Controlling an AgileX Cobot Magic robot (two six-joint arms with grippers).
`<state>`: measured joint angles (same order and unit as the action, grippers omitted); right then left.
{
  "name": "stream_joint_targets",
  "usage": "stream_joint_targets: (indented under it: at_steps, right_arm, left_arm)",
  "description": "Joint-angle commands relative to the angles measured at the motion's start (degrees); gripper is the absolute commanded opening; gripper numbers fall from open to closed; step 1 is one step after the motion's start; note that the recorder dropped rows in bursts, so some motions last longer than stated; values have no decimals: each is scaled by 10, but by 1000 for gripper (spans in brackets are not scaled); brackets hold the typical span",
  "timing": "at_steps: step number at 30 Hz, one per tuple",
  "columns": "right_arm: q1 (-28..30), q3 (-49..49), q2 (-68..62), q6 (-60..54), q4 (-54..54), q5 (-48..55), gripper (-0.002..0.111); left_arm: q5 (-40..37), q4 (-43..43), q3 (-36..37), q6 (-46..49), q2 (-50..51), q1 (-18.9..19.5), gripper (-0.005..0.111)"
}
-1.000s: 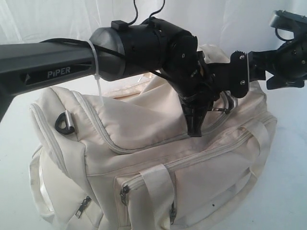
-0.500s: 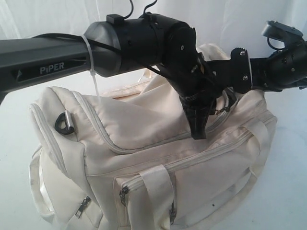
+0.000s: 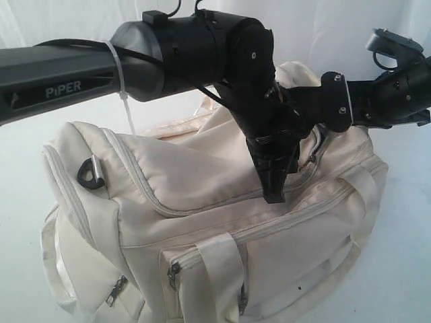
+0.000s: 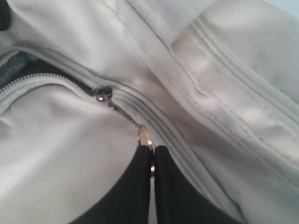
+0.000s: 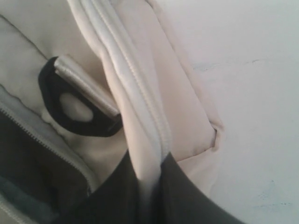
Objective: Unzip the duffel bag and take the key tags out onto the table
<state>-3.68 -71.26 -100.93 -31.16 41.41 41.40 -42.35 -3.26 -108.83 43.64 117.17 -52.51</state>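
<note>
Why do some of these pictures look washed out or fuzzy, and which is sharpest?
Exterior view: the backdrop glares white, and the black arms lose detail above the duffel bag. Left wrist view: sharpest, with the zipper ring glinting. Right wrist view: soft all over, the table nearly blown out.

A white backdrop (image 3: 40,20) hangs behind — pale, softly folded.

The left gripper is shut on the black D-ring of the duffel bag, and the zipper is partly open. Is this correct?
Not quite. The left wrist view shows the left gripper shut on the metal ring that hangs from the zipper, not on a D-ring. The zipper of the duffel bag is indeed partly open.
</note>
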Motion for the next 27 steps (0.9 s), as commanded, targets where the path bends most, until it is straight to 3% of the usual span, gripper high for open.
stream_joint_targets:
  at_steps: [1, 20, 27]
  right_arm:
    - [3, 0, 0, -1, 4, -48, 0]
    - [26, 0, 0, 31, -35, -58, 0]
    - [31, 0, 0, 31, -35, -56, 0]
  left_arm:
    - [-96, -19, 1, -14, -20, -2, 0]
    - [-275, -20, 1, -18, -52, -2, 0]
    - [-276, -22, 1, -32, -72, -2, 0]
